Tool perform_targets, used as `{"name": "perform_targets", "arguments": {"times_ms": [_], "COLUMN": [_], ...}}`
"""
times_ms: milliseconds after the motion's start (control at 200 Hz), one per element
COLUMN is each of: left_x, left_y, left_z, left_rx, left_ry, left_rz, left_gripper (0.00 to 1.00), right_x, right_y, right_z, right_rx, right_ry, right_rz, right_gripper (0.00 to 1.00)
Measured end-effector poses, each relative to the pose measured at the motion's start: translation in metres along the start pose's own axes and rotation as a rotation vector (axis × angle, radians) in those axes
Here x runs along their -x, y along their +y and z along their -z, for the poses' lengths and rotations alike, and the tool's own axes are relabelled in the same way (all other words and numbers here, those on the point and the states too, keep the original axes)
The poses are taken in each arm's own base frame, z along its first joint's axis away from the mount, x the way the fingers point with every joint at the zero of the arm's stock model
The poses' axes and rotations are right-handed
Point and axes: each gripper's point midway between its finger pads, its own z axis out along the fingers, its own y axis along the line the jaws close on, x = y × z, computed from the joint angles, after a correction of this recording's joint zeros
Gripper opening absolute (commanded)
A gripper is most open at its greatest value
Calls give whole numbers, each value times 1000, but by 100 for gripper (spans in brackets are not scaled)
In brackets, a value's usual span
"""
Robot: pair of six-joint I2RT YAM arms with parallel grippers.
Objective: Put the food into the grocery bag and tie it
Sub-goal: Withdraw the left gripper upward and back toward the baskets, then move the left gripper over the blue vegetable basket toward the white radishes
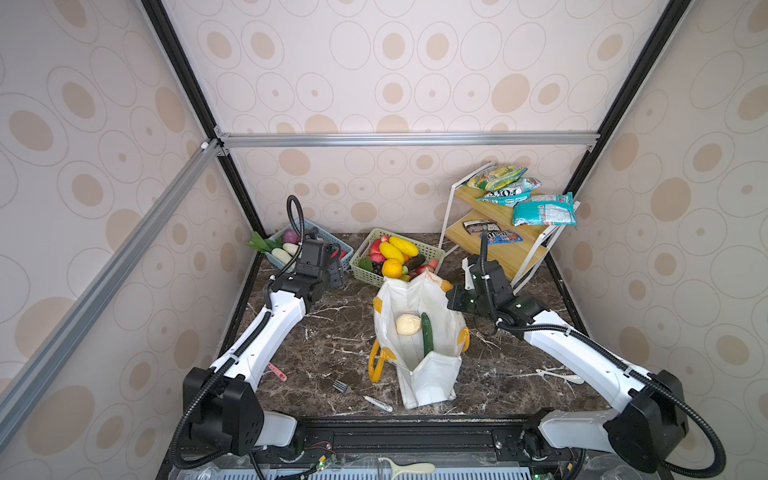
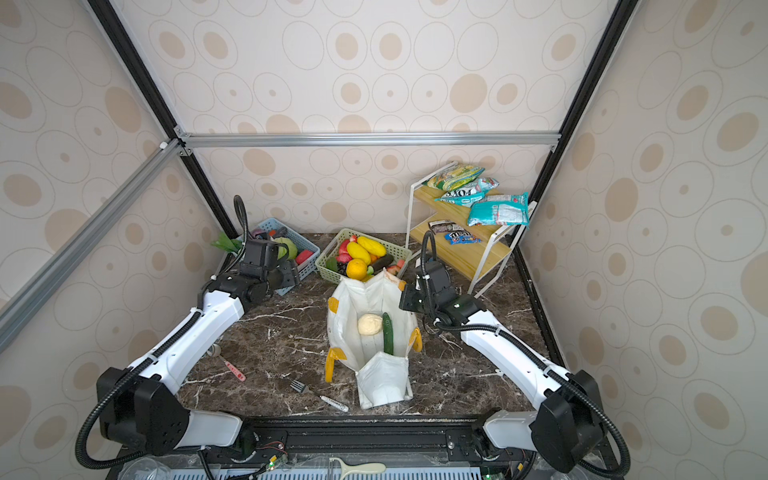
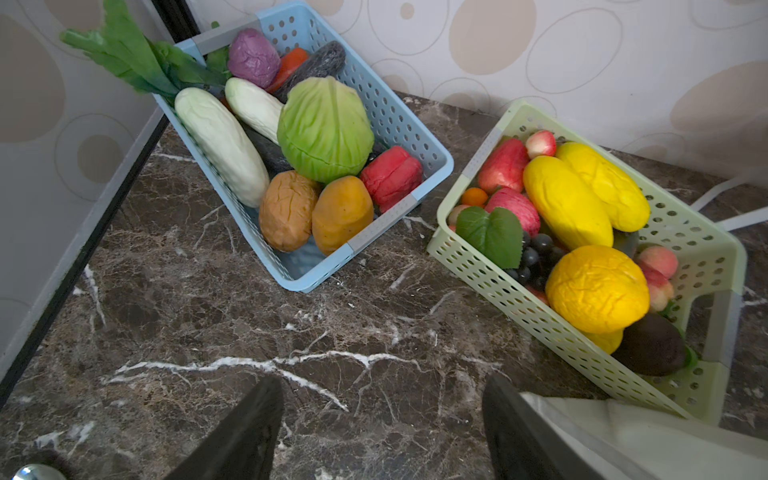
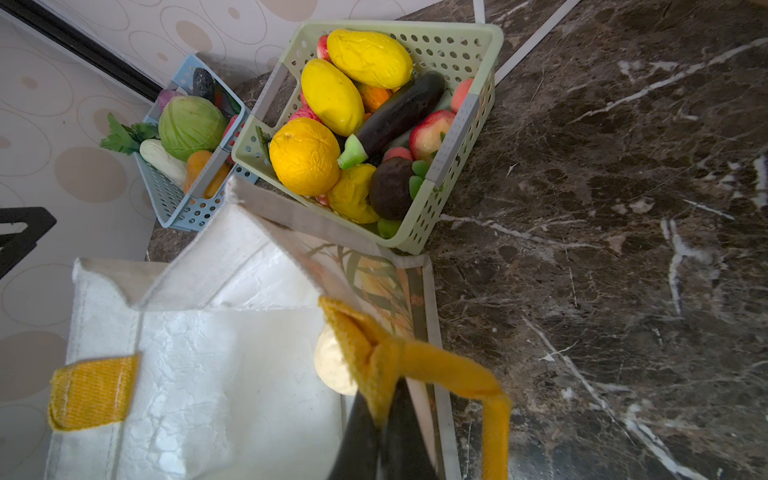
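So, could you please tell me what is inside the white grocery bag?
The grocery bag holds a beige knobbly ball and a dark green cucumber, side by side. Its folded near wall hides the bottom there.

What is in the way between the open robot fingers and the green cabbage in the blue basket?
Nothing lies on top of the cabbage. Between it and the left gripper is bare tabletop, then the near wall of the blue basket, with a brown lump and an orange lump packed in front.

White grocery bag (image 1: pixel 432 374) stood open on the counter (image 1: pixel 332 332), beige knobbly ball (image 1: pixel 408 324) and dark green cucumber (image 1: pixel 427 336) lay inside, green cabbage (image 3: pixel 324 129) sat in blue basket (image 3: pixel 399 116)
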Motion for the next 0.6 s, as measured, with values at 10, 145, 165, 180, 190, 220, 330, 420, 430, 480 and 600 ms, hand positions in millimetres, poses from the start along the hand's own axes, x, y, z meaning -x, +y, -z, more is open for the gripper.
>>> {"name": "perform_targets", "arguments": {"times_ms": [10, 145, 165, 180, 190, 220, 330, 420, 430, 480, 600], "left_x": [0, 2, 2, 2, 2, 2, 2, 2, 2, 3, 11], "left_y": [1, 14, 16, 18, 19, 23, 37, 47, 48, 53, 63], "left_z": [-1, -16, -18, -20, -21, -25, -38, -48, -49, -54, -66], "left_rx": [2, 38, 44, 49, 52, 61, 109, 150, 155, 175, 213], "left_ry": [1, 8, 9, 9, 10, 11, 21, 24, 24, 23, 17], "left_rz": [1, 23, 26, 29, 31, 35, 46, 46, 45, 43, 48], "left_gripper": [76, 75, 75, 75, 75, 75, 75, 74, 74, 74, 74], "right_x": [0, 0, 0, 0, 0, 0, 0, 0, 0, 0, -1], "right_y": [0, 1, 2, 2, 2, 2, 2, 3, 3, 3, 5], "right_z": [0, 0, 0, 0, 0, 0, 0, 0, 0, 0, 0], "right_rx": [1, 8, 8, 9, 9, 10, 12, 15, 15, 17, 26], "right_ry": [0, 2, 2, 2, 2, 3, 3, 3, 3, 4, 6], "right_rz": [0, 5, 6, 6, 6, 6, 7, 7, 7, 7, 9], "right_gripper": [0, 0, 0, 0, 0, 0, 0, 0, 0, 0, 0]}}
